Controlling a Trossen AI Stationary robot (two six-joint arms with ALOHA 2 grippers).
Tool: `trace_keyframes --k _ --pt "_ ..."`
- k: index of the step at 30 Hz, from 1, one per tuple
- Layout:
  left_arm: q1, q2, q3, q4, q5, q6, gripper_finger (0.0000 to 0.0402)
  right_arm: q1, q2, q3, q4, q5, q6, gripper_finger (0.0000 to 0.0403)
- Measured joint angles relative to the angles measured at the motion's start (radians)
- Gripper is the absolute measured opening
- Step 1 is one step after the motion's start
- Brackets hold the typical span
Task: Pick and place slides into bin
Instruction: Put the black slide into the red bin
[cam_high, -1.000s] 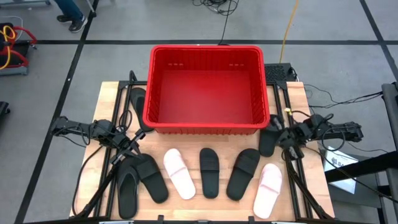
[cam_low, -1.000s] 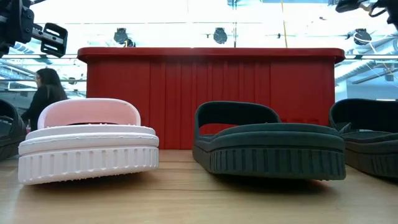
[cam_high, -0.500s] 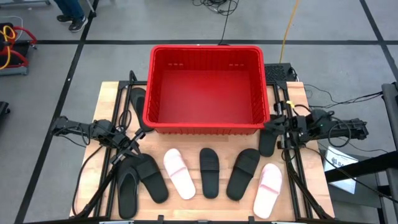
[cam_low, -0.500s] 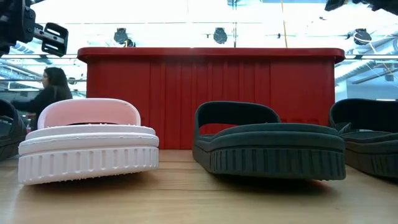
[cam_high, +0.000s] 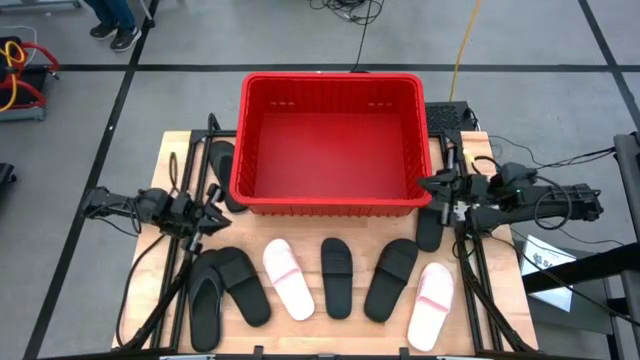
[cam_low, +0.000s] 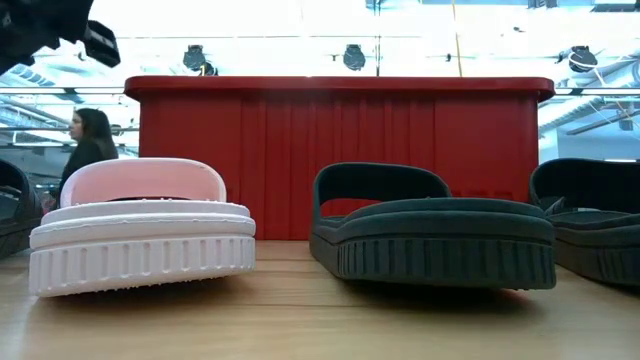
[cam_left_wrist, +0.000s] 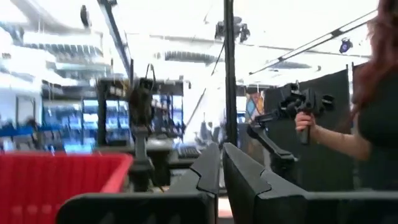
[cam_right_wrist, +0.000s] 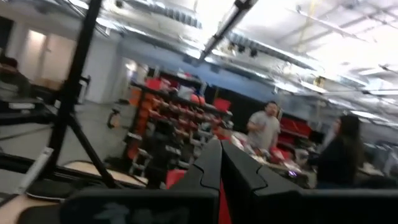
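The red bin (cam_high: 330, 140) stands at the table's far middle, with nothing in it; it also shows in the low view (cam_low: 340, 150). Several slides lie flat on their soles in a row near the front edge: a black flip-flop (cam_high: 205, 310), black slides (cam_high: 243, 286) (cam_high: 336, 277) (cam_high: 391, 278) and two pale pink ones (cam_high: 288, 280) (cam_high: 431, 305). One black slide (cam_high: 222, 160) lies left of the bin, another (cam_high: 430, 228) at its near right corner. My left gripper (cam_high: 212, 216) is shut and empty above the table's left. My right gripper (cam_high: 432, 185) is shut and empty by the bin's right wall.
Black frame rails (cam_high: 185, 170) run along the table's left and right sides. Cables hang off both arms. A person (cam_low: 85, 150) stands in the room beyond the table, and another person's hand holds a gripper tool in the left wrist view (cam_left_wrist: 305, 118).
My right gripper has gone up and toward the table's far edge, from over the black slide at the right to beside the bin's right wall. My left gripper has risen a little and tipped upward. The slides and the bin have not moved.
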Motion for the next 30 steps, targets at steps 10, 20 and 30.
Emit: trace_keyframes --k 10,20,30 --pt "0.0 0.018 0.272 -0.423 -0.059 0.078 0.0026 -0.002 0.055 0.0 0.003 0.152 0.051 0.0" --pt "0.0 0.265 0.64 -0.873 -0.061 0.056 0.0026 -0.002 0.059 0.0 0.009 0.153 0.052 0.0" --pt "0.0 0.563 0.841 -1.263 0.062 -0.193 0.0026 -0.002 0.059 0.0 0.009 0.153 0.052 0.0"
